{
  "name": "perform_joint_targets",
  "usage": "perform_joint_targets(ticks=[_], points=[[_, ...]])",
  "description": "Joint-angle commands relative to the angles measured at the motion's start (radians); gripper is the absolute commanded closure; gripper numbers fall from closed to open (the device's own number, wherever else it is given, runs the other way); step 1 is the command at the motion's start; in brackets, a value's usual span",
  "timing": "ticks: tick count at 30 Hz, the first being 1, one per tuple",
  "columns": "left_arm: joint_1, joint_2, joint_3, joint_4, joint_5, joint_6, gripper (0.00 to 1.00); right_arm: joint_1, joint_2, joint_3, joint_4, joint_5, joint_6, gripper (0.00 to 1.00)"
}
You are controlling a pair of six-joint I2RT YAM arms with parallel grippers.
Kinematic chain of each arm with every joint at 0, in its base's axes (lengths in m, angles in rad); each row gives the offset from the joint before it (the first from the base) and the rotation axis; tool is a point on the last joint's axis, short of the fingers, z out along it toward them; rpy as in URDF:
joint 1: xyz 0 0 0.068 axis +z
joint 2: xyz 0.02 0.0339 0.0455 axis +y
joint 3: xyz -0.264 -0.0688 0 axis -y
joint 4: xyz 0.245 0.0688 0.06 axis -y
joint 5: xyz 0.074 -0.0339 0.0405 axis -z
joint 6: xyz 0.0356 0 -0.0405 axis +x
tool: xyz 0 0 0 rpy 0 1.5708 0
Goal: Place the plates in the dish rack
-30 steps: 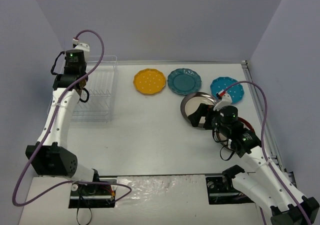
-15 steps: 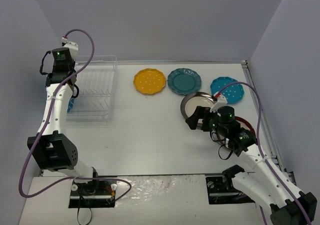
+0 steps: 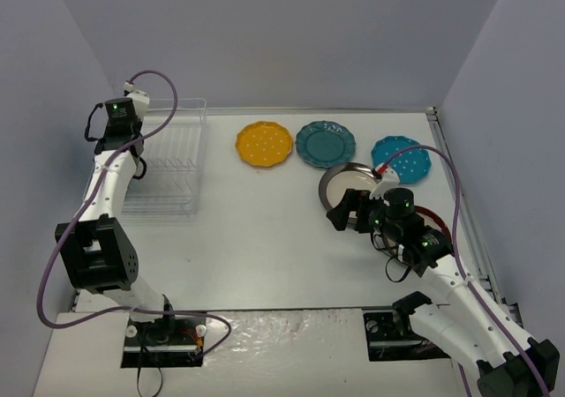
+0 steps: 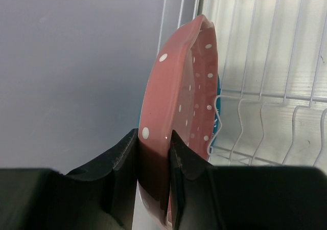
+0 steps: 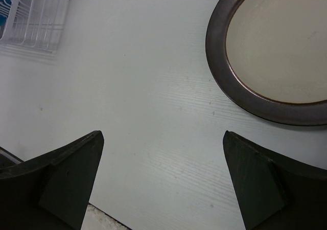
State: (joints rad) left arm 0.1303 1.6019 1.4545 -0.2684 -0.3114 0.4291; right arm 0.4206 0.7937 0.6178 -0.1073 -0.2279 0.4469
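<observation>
Left claw (image 4: 153,140) pinching pink plate (image 4: 176,87) on edge. Arm swung out left of rack (image 3: 172,163), now back at its far-left corner. Plate looks not yet seated between tines. Right claw (image 5: 162,138) spread wide, almost still near dark-rimmed plate (image 5: 276,51) on worktop (image 5: 127,87); likely next pick.

A: The pink plate (image 4: 176,122), centre of the left wrist view?
B: Smooth, glossy glaze; light streaks its rim.
A: The dish rack (image 4: 260,94) right of it?
B: Thin white wire, smooth-coated, over clear plastic.
A: The dark-rimmed plate (image 5: 276,46), upper right of the right wrist view?
B: Brown rim with a soft sheen, cream centre duller. The table (image 5: 143,102) below is matt white, faintly grained like wood.
</observation>
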Motion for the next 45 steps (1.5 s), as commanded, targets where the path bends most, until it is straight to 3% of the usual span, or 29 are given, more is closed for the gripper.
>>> perform_joint_targets(ticks=[1, 9, 14, 19, 30, 34, 40, 45], points=[[0.017, -0.044, 0.015, 0.222, -0.077, 0.066, 1.0, 0.006, 0.009, 0.008, 0.074, -0.022, -0.017, 0.0], [0.029, -0.03, -0.052, 0.25, -0.066, 0.025, 1.0, 0.004, 0.006, 0.002, 0.077, -0.025, -0.014, 0.0], [0.065, -0.012, -0.073, 0.252, -0.041, -0.037, 0.92, 0.005, -0.005, 0.0, 0.077, -0.024, -0.009, 0.0], [0.082, -0.008, -0.093, 0.29, -0.03, -0.066, 0.67, 0.004, -0.017, -0.008, 0.077, -0.026, -0.001, 0.0], [0.095, -0.06, -0.117, 0.304, 0.0, -0.119, 0.35, 0.003, -0.041, -0.018, 0.074, -0.021, 0.013, 0.0], [0.084, -0.127, -0.095, 0.27, 0.059, -0.193, 0.23, 0.003, -0.042, -0.024, 0.065, 0.056, 0.065, 0.0], [0.022, -0.222, -0.054, 0.164, 0.081, -0.324, 0.14, 0.001, 0.002, -0.027, -0.01, 0.286, 0.179, 0.01], [-0.135, -0.297, 0.021, -0.043, 0.095, -0.519, 0.06, -0.015, 0.091, -0.055, -0.019, 0.369, 0.296, 0.03]])
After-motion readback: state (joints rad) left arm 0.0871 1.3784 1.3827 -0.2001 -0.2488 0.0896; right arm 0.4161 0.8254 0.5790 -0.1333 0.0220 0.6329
